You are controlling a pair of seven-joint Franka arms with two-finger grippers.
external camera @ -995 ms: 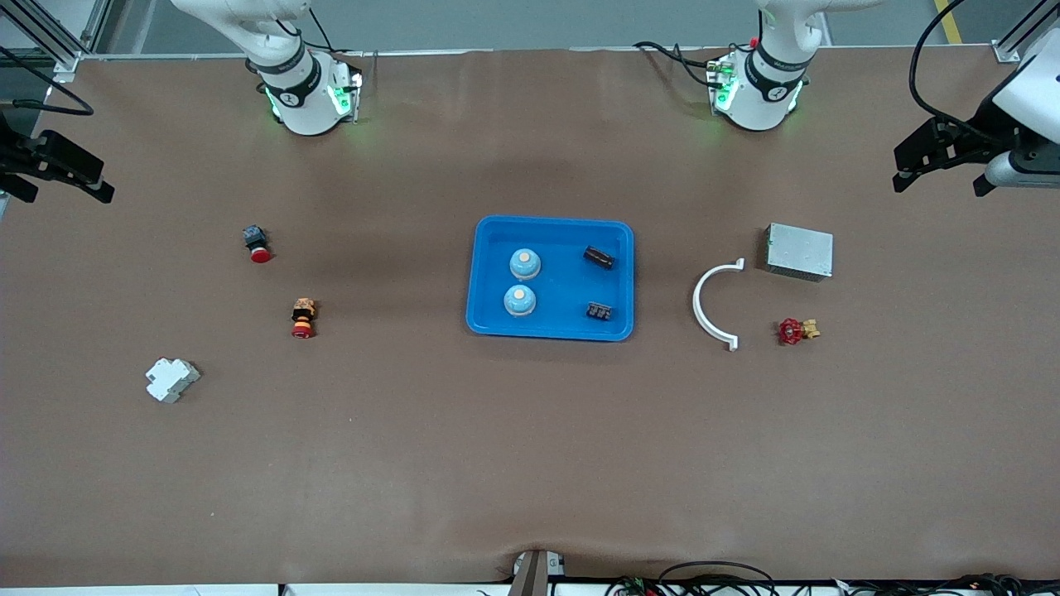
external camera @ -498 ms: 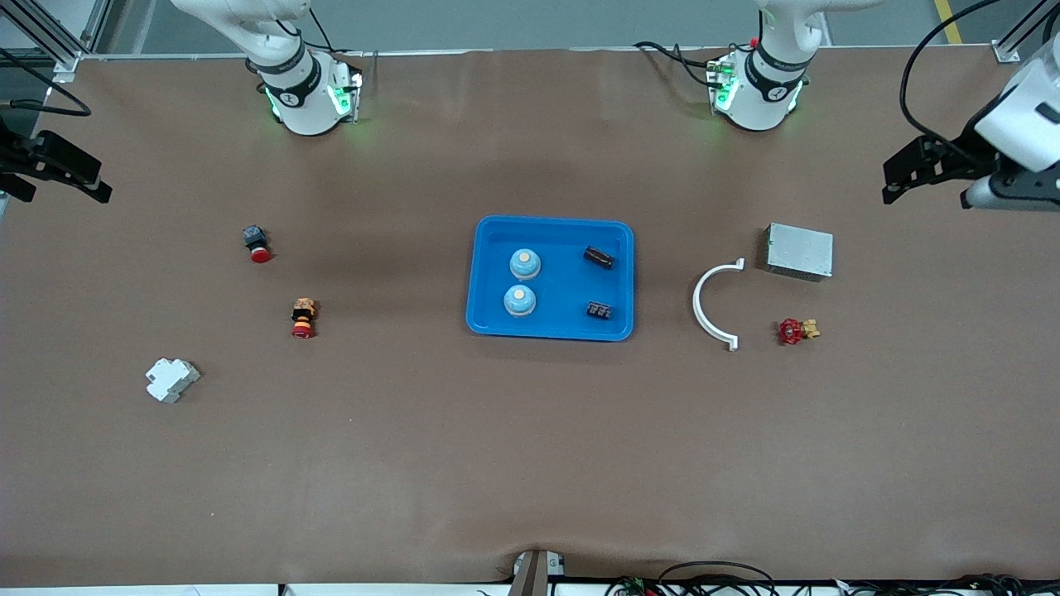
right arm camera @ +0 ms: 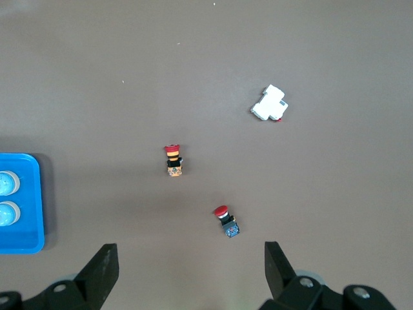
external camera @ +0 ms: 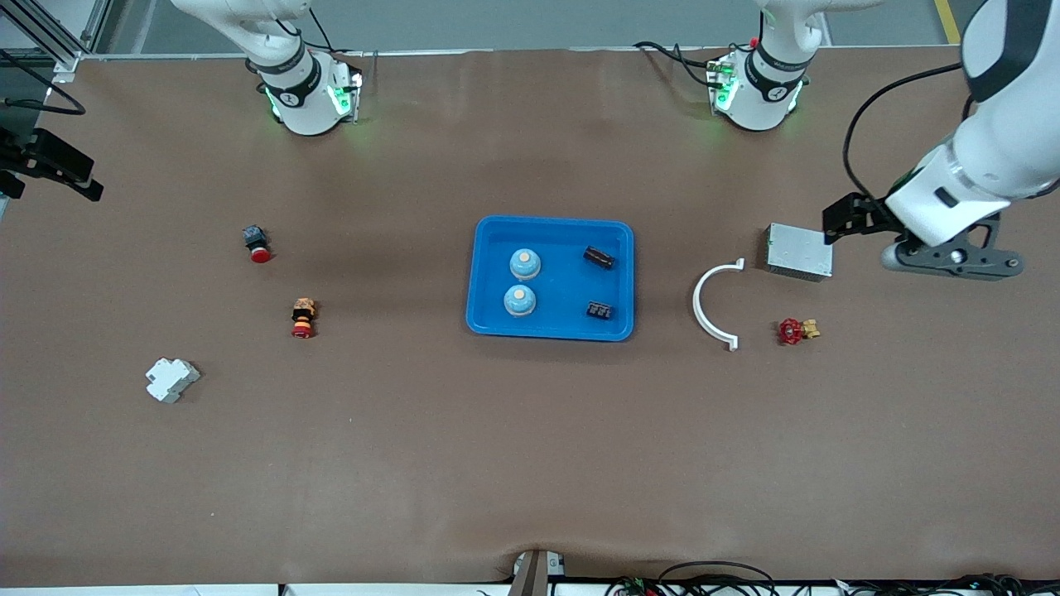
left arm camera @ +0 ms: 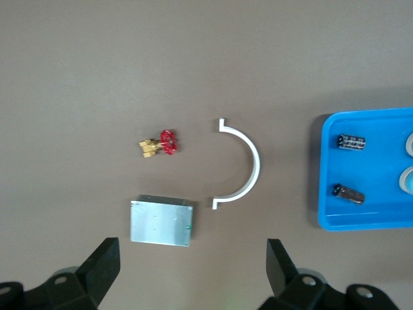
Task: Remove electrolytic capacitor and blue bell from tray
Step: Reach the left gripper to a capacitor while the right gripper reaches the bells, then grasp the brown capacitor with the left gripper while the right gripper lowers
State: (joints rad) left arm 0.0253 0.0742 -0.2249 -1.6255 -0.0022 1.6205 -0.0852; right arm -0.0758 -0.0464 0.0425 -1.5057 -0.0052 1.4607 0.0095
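Observation:
A blue tray [external camera: 553, 222] lies mid-table. In it are two light-blue bells [external camera: 524, 264] [external camera: 519, 300] on the side toward the right arm and two black capacitors [external camera: 599, 257] [external camera: 599, 311] on the side toward the left arm. My left gripper [external camera: 853, 222] is open and empty in the air beside the silver box; its wrist view [left arm camera: 192, 271] shows the tray [left arm camera: 368, 223] and both capacitors [left arm camera: 352, 141] [left arm camera: 348, 193]. My right gripper [external camera: 50, 165] is open and empty at the right arm's end of the table. Its wrist view [right arm camera: 187, 268] shows the tray's edge [right arm camera: 26, 245].
Toward the left arm's end lie a white curved clamp [external camera: 714, 305], a silver box [external camera: 799, 251] and a red valve [external camera: 795, 331]. Toward the right arm's end lie a red push button [external camera: 257, 244], an orange and red button [external camera: 303, 319] and a white breaker [external camera: 171, 379].
My left arm has swung in from the table's end toward the silver box, still open. My right gripper has drifted slightly outward.

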